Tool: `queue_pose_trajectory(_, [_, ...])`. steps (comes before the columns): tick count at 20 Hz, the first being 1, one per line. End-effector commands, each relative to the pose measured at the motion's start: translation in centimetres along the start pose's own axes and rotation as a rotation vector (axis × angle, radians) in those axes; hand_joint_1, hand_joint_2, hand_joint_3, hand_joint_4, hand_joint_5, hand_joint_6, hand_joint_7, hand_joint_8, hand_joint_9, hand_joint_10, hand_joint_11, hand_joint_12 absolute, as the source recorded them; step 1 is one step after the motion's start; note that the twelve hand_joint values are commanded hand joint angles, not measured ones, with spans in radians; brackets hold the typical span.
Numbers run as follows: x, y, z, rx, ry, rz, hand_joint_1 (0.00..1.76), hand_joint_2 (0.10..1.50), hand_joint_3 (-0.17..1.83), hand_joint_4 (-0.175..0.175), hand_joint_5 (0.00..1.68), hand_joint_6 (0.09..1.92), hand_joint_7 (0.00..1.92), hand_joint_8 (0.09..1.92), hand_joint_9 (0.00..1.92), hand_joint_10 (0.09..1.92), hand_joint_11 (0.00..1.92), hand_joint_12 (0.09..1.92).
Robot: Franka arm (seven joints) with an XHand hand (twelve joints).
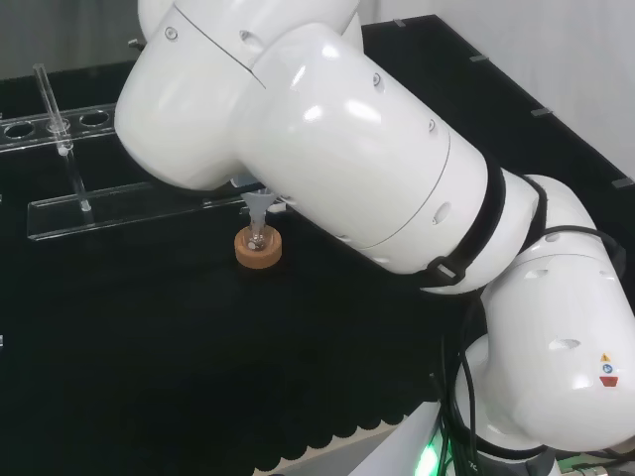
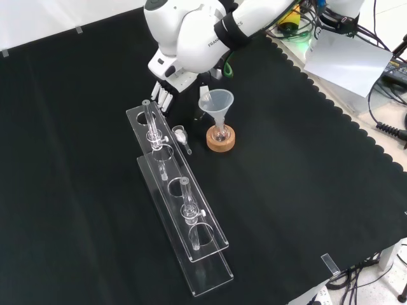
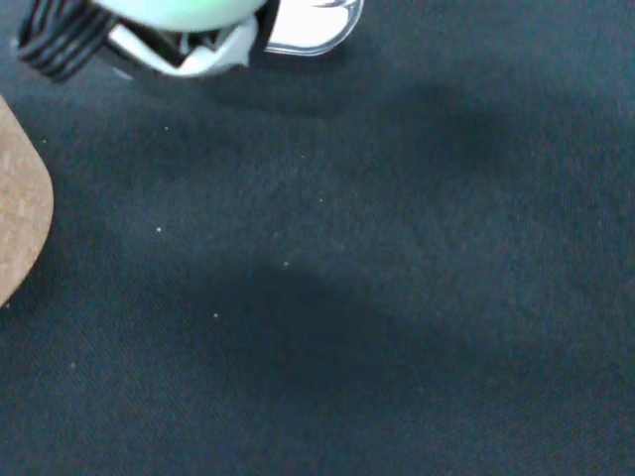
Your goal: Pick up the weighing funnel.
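Poised over the far half of the black-clothed tabletop (image 2: 305,190) in the front view, a black and white robot hand (image 2: 163,95) hangs with its fingers (image 2: 165,100) pointing down. As far as can be made out they are straight, and they close round nothing.

Just in front of the fingers lies the small clear weighing funnel (image 2: 181,136), a scoop with a short stem. It lies flat on the cloth, well in from every tabletop edge. It sits between the far end of a long clear plastic test-tube rack (image 2: 184,216) and a round cork ring (image 2: 220,141), close to both and apparently touching neither. On that ring a small flask carries the big clear cone-shaped funnel (image 2: 216,103), mouth up.

The weighing funnel looks light, stiff and thin-walled, and is probably brittle and slick to the touch, so it may skid across the cloth rather than lift. The wider scoop end seems a better hold than the thin stem, with a pinch across its two sides. With neighbours this close, a stray finger could knock the rack or tip the tall funnel.
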State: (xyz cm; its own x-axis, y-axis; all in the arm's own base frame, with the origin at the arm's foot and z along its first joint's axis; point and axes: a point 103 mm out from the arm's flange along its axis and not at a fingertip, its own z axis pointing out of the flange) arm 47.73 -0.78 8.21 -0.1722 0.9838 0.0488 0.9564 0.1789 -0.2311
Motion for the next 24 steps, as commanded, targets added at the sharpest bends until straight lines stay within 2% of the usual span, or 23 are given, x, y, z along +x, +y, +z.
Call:
queue_pose_trajectory(1, [0.37, 0.39, 0.46, 0.007, -0.004, 0.013, 0.81, 0.62, 0.6, -0.066, 0.52, 0.47, 0.59, 0.73, 0.86, 0.54, 0.57, 1.26])
queue_pose_trajectory(5, [0.42, 0.67, 0.72, 0.006, 0.017, 0.022, 0.79, 0.63, 0.58, -0.067, 0.5, 0.51, 0.59, 0.74, 0.86, 0.54, 0.57, 1.26])
queue_pose_trajectory(19, [0.46, 0.97, 0.95, -0.01, 0.041, 0.011, 0.81, 0.64, 0.56, -0.07, 0.5, 0.55, 0.59, 0.74, 0.86, 0.55, 0.58, 1.26])
queue_pose_trajectory(24, [0.86, 1.39, 1.36, -0.001, 0.028, 0.01, 0.84, 0.64, 0.56, -0.069, 0.54, 0.58, 0.59, 0.74, 0.86, 0.55, 0.59, 1.26])
